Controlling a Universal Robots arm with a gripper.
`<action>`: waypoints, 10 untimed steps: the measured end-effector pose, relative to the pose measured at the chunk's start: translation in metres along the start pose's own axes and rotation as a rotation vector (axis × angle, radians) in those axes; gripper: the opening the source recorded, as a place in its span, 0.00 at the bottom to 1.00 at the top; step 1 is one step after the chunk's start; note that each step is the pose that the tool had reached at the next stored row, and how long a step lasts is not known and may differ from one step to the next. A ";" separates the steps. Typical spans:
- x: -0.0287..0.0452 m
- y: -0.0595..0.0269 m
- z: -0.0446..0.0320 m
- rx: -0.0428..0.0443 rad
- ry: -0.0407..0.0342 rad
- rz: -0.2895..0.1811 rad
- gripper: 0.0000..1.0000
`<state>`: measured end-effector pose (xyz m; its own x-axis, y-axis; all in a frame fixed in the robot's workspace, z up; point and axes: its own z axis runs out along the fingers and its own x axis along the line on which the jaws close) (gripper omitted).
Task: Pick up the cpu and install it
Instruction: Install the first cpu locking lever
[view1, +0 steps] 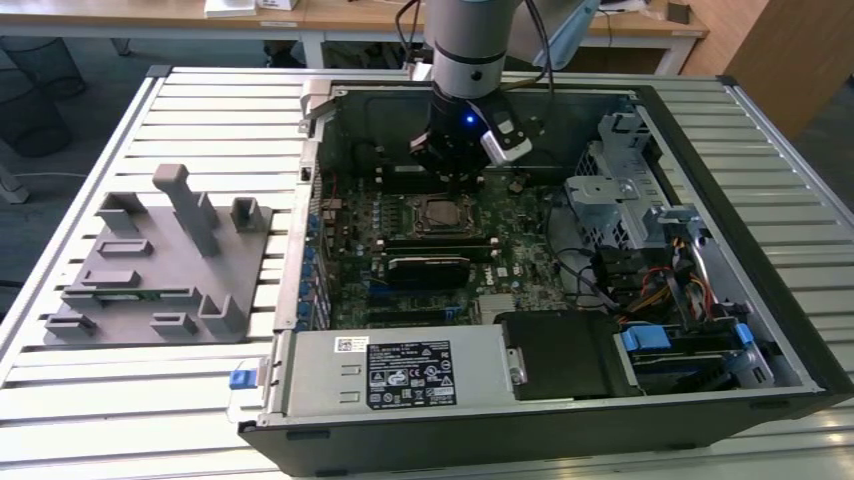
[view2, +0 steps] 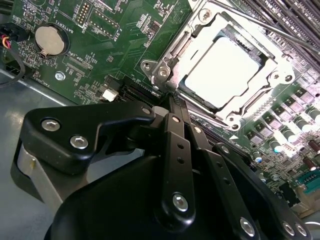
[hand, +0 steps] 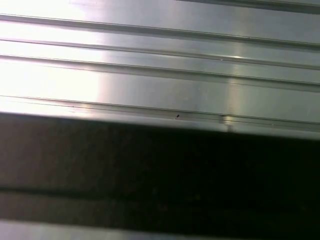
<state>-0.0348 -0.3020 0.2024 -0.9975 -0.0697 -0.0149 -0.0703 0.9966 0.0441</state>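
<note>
The cpu sits in the motherboard socket, beside the end effector, whose fingers look pressed together and empty; a careless move could scrape the socket.

The open computer case lay on the slatted table, with the fixture block beside it toward the exterior view's left. Inside the case, the cpu sat in the socket on the motherboard, the gripper just beyond it on the far side, the power supply along the near edge
</note>
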 end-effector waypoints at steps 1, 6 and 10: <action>0.0000 0.0000 0.0000 0.0000 0.0000 0.000 0.11; 0.0000 -0.0003 0.0003 0.0028 0.0002 0.000 0.11; 0.0001 -0.0004 0.0017 0.0122 0.0011 0.000 0.11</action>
<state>-0.0349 -0.3023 0.2007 -0.9975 -0.0699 -0.0137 -0.0703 0.9970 0.0318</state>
